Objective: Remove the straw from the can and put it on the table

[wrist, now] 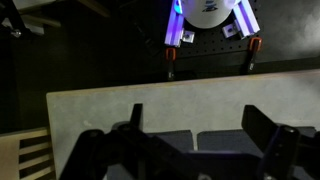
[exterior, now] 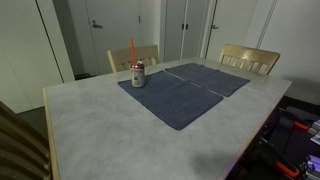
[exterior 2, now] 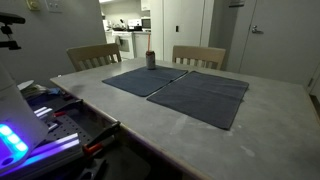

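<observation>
Your claw [wrist: 195,115] isn't holding anything. In the wrist view it comes in from the bottom edge with the two dark fingers [wrist: 136,118] spread wide apart, and all you can see between them is pale tabletop [wrist: 100,110] and a bit of dark blue mat [wrist: 215,142]. Neither the can nor the straw shows up in that view.

The can [exterior: 138,74] sits left of centre in an exterior view, standing upright at the far left corner of the bigger blue mat [exterior: 175,100]. I can't tell if its base is fully on the cloth or half on the bare top. The straw [exterior: 132,50] is in the can, poking up out of the top and leaning a touch to the left, bright orange-red against the wooden chair [exterior: 150,52] behind it.

In an exterior view from the opposite side, the can [exterior 2: 151,59] is just a tiny thing up near the top centre, at the far end of the mats and between two chairs. The straw is a thin orange-red line there.

A second mat [exterior: 212,76] lies right beside the first one, their edges just about touching. At the top of the wrist view there's a blue-purple light strip [wrist: 178,25] glowing against a dark background, past the tabletop's edge.
</observation>
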`<state>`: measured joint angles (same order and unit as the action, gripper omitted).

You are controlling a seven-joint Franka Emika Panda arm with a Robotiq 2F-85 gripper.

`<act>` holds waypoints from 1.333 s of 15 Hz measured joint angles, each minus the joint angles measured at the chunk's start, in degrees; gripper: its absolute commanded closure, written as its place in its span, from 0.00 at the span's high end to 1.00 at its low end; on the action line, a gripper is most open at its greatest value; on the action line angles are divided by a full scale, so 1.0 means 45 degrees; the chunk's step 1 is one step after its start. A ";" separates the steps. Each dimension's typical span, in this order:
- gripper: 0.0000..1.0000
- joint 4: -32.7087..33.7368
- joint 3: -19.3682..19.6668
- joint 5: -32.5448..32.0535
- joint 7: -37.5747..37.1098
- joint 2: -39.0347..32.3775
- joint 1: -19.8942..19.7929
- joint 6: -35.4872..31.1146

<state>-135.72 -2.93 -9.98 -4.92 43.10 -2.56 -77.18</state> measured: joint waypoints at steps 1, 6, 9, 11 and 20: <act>1.00 0.0000 0.0000 0.0000 0.0000 0.0000 0.0000 0.0000; 1.00 0.0064 -0.0013 -0.0026 0.0000 -0.0042 0.0163 -0.0003; 1.00 0.0481 -0.0165 -0.0346 0.0023 -0.0437 0.0473 -0.0033; 1.00 0.0918 -0.0296 -0.0680 0.0117 -0.0917 0.0703 -0.0081; 1.00 0.3186 0.0054 -0.0993 0.2443 -0.3632 0.1568 -0.2205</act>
<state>-121.38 -2.69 -14.44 6.08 26.76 4.50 -87.10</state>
